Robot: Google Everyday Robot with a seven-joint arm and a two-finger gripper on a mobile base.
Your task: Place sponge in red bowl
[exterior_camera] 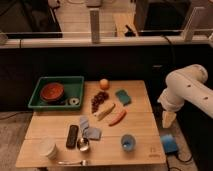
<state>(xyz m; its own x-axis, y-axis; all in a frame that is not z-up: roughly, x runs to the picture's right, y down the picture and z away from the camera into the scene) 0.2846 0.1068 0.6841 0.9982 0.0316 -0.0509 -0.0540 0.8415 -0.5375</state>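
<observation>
A teal sponge (122, 96) lies flat on the wooden table (142, 127), right of centre near the back. The red bowl (52, 92) sits in a green tray (75, 81) at the table's back left. My gripper (168, 120) hangs at the end of the white arm (186, 89), off the table's right edge and well to the right of the sponge. It holds nothing that I can see.
Between sponge and bowl lie an orange (104, 83), dark grapes (99, 100), a banana (105, 112) and a red pepper (117, 118). Nearer the front are a blue cloth (89, 128), a black bar (72, 136), a spoon (83, 144), a white cup (48, 148) and a blue cup (128, 143).
</observation>
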